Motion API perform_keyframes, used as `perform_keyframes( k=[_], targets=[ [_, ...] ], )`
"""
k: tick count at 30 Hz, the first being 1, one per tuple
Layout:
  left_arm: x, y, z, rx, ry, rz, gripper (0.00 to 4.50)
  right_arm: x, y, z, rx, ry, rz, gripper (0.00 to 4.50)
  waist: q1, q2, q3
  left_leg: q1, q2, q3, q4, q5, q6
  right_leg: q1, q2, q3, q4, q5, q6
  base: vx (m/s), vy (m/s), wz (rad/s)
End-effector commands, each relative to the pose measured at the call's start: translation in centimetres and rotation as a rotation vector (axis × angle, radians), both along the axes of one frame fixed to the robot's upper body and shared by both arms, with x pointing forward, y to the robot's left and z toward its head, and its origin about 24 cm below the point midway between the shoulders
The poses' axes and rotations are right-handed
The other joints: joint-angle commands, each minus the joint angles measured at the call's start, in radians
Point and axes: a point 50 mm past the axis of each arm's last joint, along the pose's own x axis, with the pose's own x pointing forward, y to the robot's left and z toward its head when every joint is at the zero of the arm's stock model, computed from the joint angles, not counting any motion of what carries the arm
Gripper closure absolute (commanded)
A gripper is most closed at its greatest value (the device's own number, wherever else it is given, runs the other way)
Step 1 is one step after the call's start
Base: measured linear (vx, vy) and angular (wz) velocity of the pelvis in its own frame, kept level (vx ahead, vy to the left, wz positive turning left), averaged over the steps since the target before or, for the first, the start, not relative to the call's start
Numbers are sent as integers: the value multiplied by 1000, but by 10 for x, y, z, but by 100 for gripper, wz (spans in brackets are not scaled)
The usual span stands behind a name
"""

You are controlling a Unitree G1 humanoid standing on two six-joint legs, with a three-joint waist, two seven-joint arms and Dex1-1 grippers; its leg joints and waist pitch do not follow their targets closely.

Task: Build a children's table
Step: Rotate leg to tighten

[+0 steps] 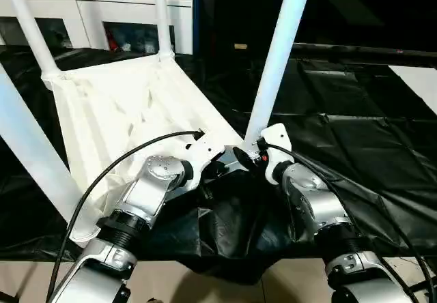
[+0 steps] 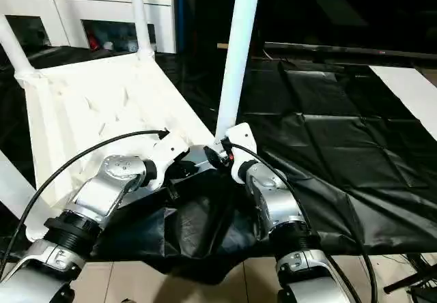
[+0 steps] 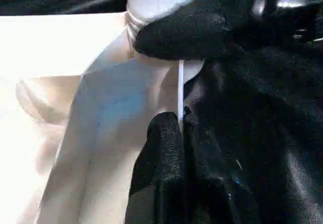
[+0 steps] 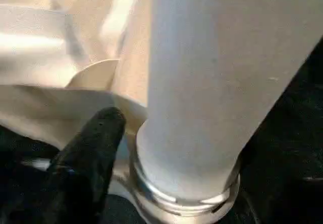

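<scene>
With the left end effector (image 1: 225, 165) clenched on the rim of the upturned white plastic ribbed tabletop (image 1: 130, 122) and the right end effector (image 1: 254, 154) released beside the long white tapered tube leg (image 1: 276, 57) in the near corner socket, that leg may tilt or pop out if poorly seated.

Black sheeting (image 1: 355, 146) covers support surface, a raised table; upturned white table top (image 1: 130, 119) lies directly on it.
</scene>
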Motion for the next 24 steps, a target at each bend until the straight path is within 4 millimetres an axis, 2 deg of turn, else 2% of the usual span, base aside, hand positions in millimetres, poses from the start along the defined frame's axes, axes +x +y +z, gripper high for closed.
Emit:
perform_keyframes(
  k=[1,3,5,6,7,8,9,11,13,15,18,23,24],
  targets=[
    [-5,-14,4,-63,-22,-100,450,-13,34,6,6,-28,265,56,-1,5,-51,7,20,-16,-82,-364,-19,23,-59,26,-95,-355,-141,0,0,0],
    [-6,-12,5,-62,-28,-118,450,-13,30,7,-5,-34,291,56,1,3,-50,15,20,-11,-77,-371,-9,16,-59,28,-100,-368,-146,0,0,0],
    [-12,-1,7,-71,-4,-206,450,-18,15,11,-40,-33,412,56,7,1,-54,12,20,-11,-75,-347,0,22,-61,29,-98,-367,-146,0,0,0],
    [-12,0,7,-71,0,-215,450,-18,13,11,-42,-32,421,56,8,1,-54,11,21,-10,-76,-335,4,24,-60,29,-98,-352,-147,0,0,0],
    [-15,4,8,-71,14,-249,450,-20,8,13,-48,-29,455,56,9,1,-56,11,21,-7,-75,-306,12,24,-60,31,-94,-308,-158,0,0,0],
    [-19,10,10,-75,27,-307,450,-21,1,15,-57,-25,500,56,10,2,-60,5,21,-7,-73,-268,18,30,-59,30,-85,-247,-174,0,0,0],
    [-20,13,10,-75,37,-329,450,-22,-3,16,-60,-21,524,56,13,4,-62,6,22,-5,-72,-233,27,33,-57,29,-80,-185,-190,0,0,0],
    [-21,16,11,-76,44,-348,450,-23,-6,17,-62,-17,544,56,11,6,-62,7,23,-3,-69,-208,34,32,-56,28,-73,-124,-212,0,0,0],
    [-24,24,12,-65,67,-398,450,-24,-13,20,-74,-7,589,56,17,8,-64,10,23,0,-67,-171,45,36,-53,27,-64,-40,-245,0,0,0],
    [-25,30,13,-53,84,-422,450,-26,-17,22,-74,-4,615,56,19,7,-65,11,23,0,-67,-160,47,39,-51,25,-59,-11,-251,0,0,0],
    [-26,35,15,-52,101,-449,450,-27,-19,24,-62,10,642,56,22,9,-63,16,25,3,-67,-180,47,37,-53,25,-61,-23,-260,0,0,0],
    [-28,40,15,-47,121,-472,450,-33,-20,22,-76,35,704,56,33,8,-60,20,27,5,-69,-212,26,34,-55,28,-66,-92,-242,0,0,0],
    [-28,41,16,-47,123,-476,450,-35,-19,21,-78,39,713,71,34,6,-60,18,27,4,-70,-222,17,34,-56,27,-67,-113,-237,0,0,0]
  ],
)
